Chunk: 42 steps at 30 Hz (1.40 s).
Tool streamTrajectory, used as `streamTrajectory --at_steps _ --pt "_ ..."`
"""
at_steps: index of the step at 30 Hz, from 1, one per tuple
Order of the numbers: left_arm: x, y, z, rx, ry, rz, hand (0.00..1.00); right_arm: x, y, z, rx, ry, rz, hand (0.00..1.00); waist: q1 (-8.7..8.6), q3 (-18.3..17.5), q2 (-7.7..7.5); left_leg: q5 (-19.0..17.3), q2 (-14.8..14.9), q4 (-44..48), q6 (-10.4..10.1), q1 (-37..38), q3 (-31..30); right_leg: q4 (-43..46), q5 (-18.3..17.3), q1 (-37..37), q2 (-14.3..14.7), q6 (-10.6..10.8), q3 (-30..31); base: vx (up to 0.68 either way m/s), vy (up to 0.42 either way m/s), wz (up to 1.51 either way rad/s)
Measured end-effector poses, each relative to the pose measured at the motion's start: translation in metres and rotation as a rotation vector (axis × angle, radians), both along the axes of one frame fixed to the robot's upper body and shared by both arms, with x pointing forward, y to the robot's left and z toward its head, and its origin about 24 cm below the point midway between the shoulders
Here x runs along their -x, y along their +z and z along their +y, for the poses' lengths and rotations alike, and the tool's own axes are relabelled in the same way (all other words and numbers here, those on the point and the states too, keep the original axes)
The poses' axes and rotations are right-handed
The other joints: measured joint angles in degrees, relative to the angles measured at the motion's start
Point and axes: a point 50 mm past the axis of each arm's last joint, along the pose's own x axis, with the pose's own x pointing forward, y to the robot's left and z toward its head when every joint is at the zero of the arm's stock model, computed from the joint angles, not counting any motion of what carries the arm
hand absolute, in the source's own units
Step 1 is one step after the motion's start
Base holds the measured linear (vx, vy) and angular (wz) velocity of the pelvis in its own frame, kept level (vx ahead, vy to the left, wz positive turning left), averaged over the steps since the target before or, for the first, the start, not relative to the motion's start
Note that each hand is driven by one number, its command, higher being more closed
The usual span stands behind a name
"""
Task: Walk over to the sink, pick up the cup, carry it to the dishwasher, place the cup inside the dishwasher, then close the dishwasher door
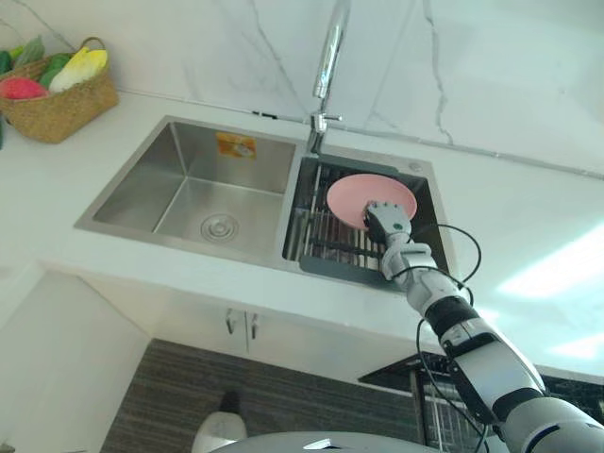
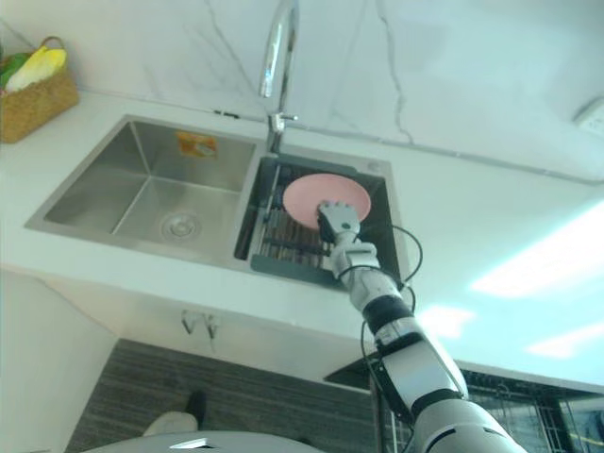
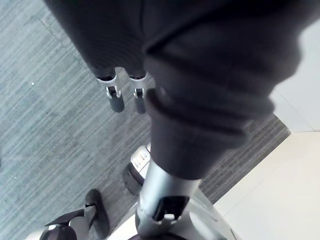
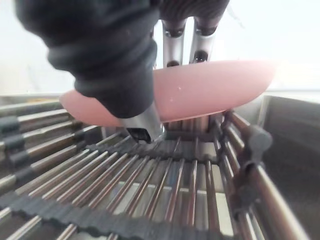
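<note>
Your right hand (image 1: 385,219), arm stretched forward, sits against the one pink plate (image 1: 354,193), gripping it. The round, smooth plate leans on the barred metal rack (image 4: 150,190) in the right basin of the two-basin steel sink (image 1: 189,179). Your left hand (image 3: 116,97) hangs relaxed and empty over the floor (image 3: 45,130).

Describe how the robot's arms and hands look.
The right arm is silver-grey with dark joint bands. A dark ribbed cover wraps the right hand and the left hand, whose silver fingers end in dark tips.
</note>
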Motion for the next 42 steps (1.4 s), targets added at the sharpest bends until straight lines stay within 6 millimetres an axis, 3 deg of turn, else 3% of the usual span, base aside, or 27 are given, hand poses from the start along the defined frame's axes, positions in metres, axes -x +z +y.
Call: streamTrajectory --at_steps 4,7,10,14,20,23,25,29,34,38,42 --pt "0.004 0.0 0.0 -0.002 0.0 0.01 0.0 0.0 0.029 -0.004 0.028 0.051 -0.119 1.0 -1.18 0.0 0.0 -0.43 0.44 0.02 0.07 0.66 2.56 0.0 0.68 -1.28 0.07 -0.13 2.76 0.01 0.006 -0.33" --pt "0.009 0.0 0.0 -0.003 -0.004 0.025 0.0 0.005 0.073 -0.005 0.034 0.111 -0.282 1.0 -3.46 -0.01 0.01 -0.89 0.64 0.12 0.01 1.37 5.65 0.0 1.35 -2.57 0.23 -0.28 6.05 0.0 0.012 -0.5" --pt "0.014 0.0 0.001 -0.007 -0.012 0.039 0.0 0.02 0.106 -0.023 -0.006 0.112 -0.411 1.0 -5.12 -0.26 -0.01 -1.57 0.71 0.33 -0.04 2.6 8.7 -0.02 1.8 -3.67 0.27 -0.4 9.22 -0.01 0.01 -0.52" --pt "0.021 0.0 0.001 -0.01 -0.026 0.063 0.0 0.04 0.12 -0.053 0.005 0.069 -0.476 1.0 -7.44 -1.11 -0.09 -1.92 0.86 0.34 -0.15 2.6 11.43 -0.28 2.39 -5.82 0.53 -0.68 12.35 -0.02 -0.006 -0.46" --pt "0.031 0.0 0.001 -0.013 -0.065 0.121 0.0 0.073 0.108 -0.094 -0.061 -0.061 -0.463 1.0 -10.75 -3.69 0.37 -2.92 2.43 0.37 -1.35 3.88 16.98 -0.39 2.64 -8.62 2.0 -1.8 15.23 -0.02 -0.046 -0.52" --pt "0.037 0.0 -0.001 -0.024 -0.142 0.167 0.0 0.095 0.1 -0.127 -0.131 -0.201 -0.458 1.0 -12.86 -4.73 1.37 -3.54 2.91 0.38 -1.82 4.74 18.11 -0.39 2.69 -8.76 2.43 -1.89 15.61 0.01 -0.043 -0.3" --pt "0.04 0.0 -0.001 -0.029 -0.183 0.188 0.0 0.115 0.088 -0.151 -0.187 -0.314 -0.447 1.0 -13.51 -5.02 1.68 -4.3 3.1 0.39 -2.23 6.04 19.22 -0.39 3.06 -8.92 3.01 -2.23 17.8 0.01 -0.021 -0.45" --pt "0.048 0.0 -0.005 -0.025 -0.191 0.235 0.0 0.141 0.057 -0.165 -0.343 -0.445 -0.434 1.0 -14.87 -5.95 1.92 -5.3 3.44 0.4 -2.85 6.89 21.3 -0.39 3.31 -10.71 3.77 -2.42 19.83 -0.01 -0.033 -0.51" --pt "0.049 0.001 -0.008 -0.058 -0.161 0.306 0.0 0.162 0.01 -0.157 -0.449 -0.538 -0.33 1.0 -15.05 -5.65 2.52 -8.43 4.48 3.68 -3.41 7.65 21.83 -0.39 3.81 -10.69 4.1 -2.96 19.72 -0.01 -0.039 -0.42" --pt "0.049 0.0 -0.012 -0.057 -0.127 0.311 0.0 0.168 -0.007 -0.149 -0.507 -0.577 -0.293 1.0 -14.83 -5.02 3.42 -9.77 4.65 4.65 -3.85 7.2 21.31 -0.39 3.8 -10.58 3.97 -2.95 19.47 -0.01 -0.01 0.02" --pt "0.043 -0.001 -0.018 -0.053 -0.125 0.29 0.0 0.169 -0.037 -0.126 -0.605 -0.622 -0.19 1.0 -14.16 -3.97 4.13 -9.81 4.43 4.69 -3.64 5.93 17.91 -0.36 3.57 -10.02 3.33 -2.96 16.73 0.01 -0.002 0.31"
